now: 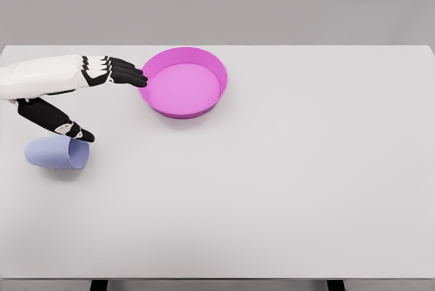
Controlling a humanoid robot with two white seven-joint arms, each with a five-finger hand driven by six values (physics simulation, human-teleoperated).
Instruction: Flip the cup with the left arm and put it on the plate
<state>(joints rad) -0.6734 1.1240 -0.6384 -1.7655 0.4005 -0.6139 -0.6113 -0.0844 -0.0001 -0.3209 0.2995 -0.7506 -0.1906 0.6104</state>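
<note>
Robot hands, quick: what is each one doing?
Left hand: open, fingers spread, holding nothing, above the tipped-over pale blue plastic cup.
Right hand: not in view.

Cup (pixel 57 153) left of plate (pixel 183 82)

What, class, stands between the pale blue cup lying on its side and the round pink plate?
Nothing visible does. The pale blue cup lies near the table's left edge, below the open left hand; bare white table separates it from the round pink plate.

We see a smooth white forearm shell ending in our left hand (pixel 75 97), whose five fingers (pixel 126 73) are black with small white segments at the knuckles and thumb.
</note>
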